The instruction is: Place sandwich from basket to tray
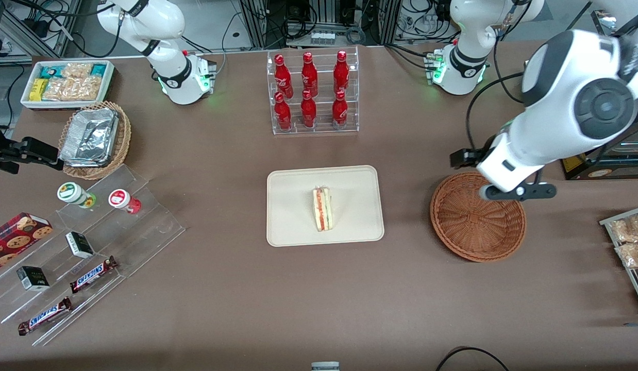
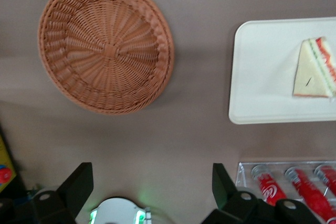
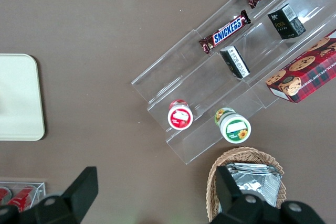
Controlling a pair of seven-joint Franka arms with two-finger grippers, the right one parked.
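Observation:
The sandwich [image 1: 322,208] [image 2: 314,72], a pale wedge with red and green filling, lies on the cream tray [image 1: 293,206] [image 2: 262,77] in the middle of the table. Beside the tray, toward the working arm's end, sits the reddish-brown woven basket [image 1: 476,219] [image 2: 105,45], with nothing in it. My left gripper [image 1: 460,157] [image 2: 152,174] hangs high above the table, over the basket's rim farther from the front camera. It is open, its two black fingers spread wide with the table and a white arm base seen between them.
A clear rack of red bottles [image 1: 313,93] stands farther from the front camera than the tray. Toward the parked arm's end are a tan basket with a foil container [image 1: 95,136], a white snack bin [image 1: 66,82] and an acrylic stepped stand [image 1: 82,247]. A wire rack of packets [image 1: 631,247] is at the working arm's end.

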